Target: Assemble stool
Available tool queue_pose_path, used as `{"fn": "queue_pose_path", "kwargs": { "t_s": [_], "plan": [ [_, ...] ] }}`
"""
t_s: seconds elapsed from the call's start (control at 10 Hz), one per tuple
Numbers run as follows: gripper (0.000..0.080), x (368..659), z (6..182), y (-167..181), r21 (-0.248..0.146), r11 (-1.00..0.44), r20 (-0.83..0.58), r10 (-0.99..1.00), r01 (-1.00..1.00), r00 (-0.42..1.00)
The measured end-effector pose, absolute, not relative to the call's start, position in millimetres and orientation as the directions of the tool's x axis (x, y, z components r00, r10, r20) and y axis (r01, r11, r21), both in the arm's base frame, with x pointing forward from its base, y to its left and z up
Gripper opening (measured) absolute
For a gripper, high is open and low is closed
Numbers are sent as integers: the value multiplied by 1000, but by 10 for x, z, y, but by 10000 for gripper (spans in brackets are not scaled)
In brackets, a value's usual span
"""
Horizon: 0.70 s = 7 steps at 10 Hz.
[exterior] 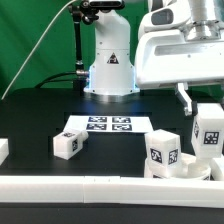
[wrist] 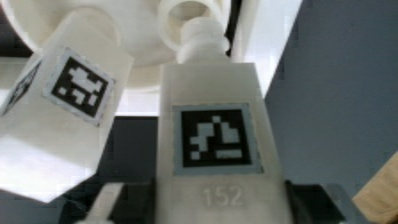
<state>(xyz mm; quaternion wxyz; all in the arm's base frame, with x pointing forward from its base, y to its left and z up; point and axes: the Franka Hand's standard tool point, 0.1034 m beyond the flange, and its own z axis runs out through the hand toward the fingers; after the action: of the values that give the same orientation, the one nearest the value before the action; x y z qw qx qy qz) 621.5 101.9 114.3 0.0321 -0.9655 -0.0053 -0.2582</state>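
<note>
A white border bar point(exterior: 60, 186) edges the black counter point(exterior: 30, 120) nearest the exterior camera. Just behind it, at 4 o'clock from the marker board point(exterior: 100, 125), the stool's round seat point(exterior: 192, 172) carries an upright leg point(exterior: 163, 152). The hand point(wrist: 214, 197) pinches a second leg point(exterior: 208, 130) close beside it, at its 2 o'clock. A loose leg point(exterior: 68, 145) lies at the board's 7 o'clock. The arm's base point(exterior: 108, 65) stands farthest back, at 12 o'clock.
</note>
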Motion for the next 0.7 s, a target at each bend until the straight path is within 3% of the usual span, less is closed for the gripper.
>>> {"fn": "queue_pose_path", "kwargs": {
  "t_s": [0.7],
  "plan": [
    [338,6155,1000,892,-37,-999,516,3,25,857]
  ]
}}
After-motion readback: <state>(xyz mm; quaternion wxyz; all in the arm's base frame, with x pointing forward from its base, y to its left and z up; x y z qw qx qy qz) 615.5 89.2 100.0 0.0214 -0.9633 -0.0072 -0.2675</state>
